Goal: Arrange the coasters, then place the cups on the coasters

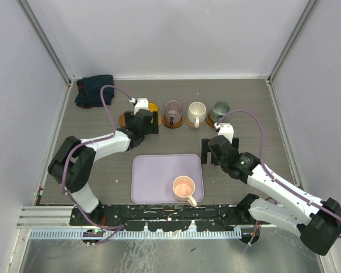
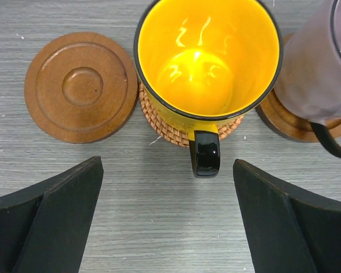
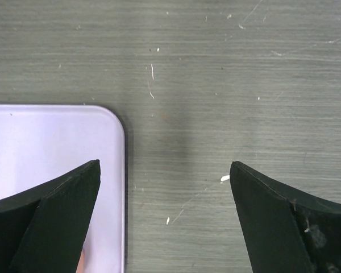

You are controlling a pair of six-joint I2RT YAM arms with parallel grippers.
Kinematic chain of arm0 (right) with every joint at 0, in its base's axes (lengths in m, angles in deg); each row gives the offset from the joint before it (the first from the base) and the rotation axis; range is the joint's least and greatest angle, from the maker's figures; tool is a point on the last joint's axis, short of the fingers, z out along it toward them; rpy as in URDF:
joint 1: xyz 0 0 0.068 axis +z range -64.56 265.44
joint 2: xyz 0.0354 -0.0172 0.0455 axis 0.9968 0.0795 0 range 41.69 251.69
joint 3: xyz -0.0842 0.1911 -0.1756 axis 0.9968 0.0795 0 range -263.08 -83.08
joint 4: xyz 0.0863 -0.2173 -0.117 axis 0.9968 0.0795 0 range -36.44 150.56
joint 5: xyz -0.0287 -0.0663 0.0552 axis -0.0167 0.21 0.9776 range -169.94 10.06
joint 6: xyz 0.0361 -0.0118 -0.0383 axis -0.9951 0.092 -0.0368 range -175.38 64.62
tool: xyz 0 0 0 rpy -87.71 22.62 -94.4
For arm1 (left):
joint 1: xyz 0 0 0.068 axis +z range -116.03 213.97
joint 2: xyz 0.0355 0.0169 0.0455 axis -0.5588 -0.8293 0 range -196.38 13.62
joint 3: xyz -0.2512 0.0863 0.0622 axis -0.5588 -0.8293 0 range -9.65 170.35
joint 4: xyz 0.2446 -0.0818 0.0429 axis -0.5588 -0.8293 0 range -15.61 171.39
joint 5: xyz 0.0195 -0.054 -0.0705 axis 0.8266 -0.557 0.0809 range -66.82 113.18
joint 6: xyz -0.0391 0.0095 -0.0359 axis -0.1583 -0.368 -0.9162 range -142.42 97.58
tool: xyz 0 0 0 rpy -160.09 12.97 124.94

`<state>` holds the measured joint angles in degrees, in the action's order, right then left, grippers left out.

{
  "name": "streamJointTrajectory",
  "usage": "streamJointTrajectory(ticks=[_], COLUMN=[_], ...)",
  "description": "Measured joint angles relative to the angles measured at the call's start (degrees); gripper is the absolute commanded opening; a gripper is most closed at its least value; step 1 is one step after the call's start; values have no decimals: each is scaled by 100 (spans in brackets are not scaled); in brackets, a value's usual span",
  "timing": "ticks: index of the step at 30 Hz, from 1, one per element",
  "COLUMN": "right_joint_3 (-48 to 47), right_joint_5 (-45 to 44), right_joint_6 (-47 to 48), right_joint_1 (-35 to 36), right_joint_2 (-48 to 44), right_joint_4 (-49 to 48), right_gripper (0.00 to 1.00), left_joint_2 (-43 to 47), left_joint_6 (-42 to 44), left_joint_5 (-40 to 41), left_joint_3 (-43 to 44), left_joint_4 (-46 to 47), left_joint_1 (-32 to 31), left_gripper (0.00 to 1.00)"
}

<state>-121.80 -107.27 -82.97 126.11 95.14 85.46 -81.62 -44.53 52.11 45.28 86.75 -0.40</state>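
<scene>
Along the back stand a yellow-orange cup [image 2: 207,57] on a woven coaster [image 2: 162,129], a translucent purple cup [image 1: 173,111] on a dark coaster [image 2: 284,120], a cream cup [image 1: 196,112] and a grey-green cup [image 1: 220,110]. An empty brown coaster [image 2: 81,85] lies left of the yellow cup. My left gripper [image 2: 167,170] is open just in front of the yellow cup's black handle [image 2: 205,154], touching nothing. A pale pink cup [image 1: 184,186] sits on the lavender tray [image 1: 153,176]. My right gripper [image 3: 165,165] hangs open and empty over the tray's far right corner [image 3: 111,122].
A dark folded cloth [image 1: 94,90] lies at the back left corner. Grey walls close in the table on the left, right and back. The arm bases and a metal rail [image 1: 51,216] line the near edge.
</scene>
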Motion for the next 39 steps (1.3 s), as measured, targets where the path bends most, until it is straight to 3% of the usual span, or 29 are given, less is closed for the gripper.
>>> streamJointTrajectory(ticks=[13,39], right_joint_3=[0,-46], right_joint_5=[160,256], right_joint_6=[-304,-562], right_joint_1=[422,866], right_joint_2=[-44,96], right_joint_4=[675,1023], right_gripper=[100,100], left_joint_2=[-391,-391], left_joint_6=[114,175], left_joint_5=[-31,280], left_joint_3=[345,345], left_joint_4=[-245,-529], left_joint_1=[0,55], left_gripper=[95,91])
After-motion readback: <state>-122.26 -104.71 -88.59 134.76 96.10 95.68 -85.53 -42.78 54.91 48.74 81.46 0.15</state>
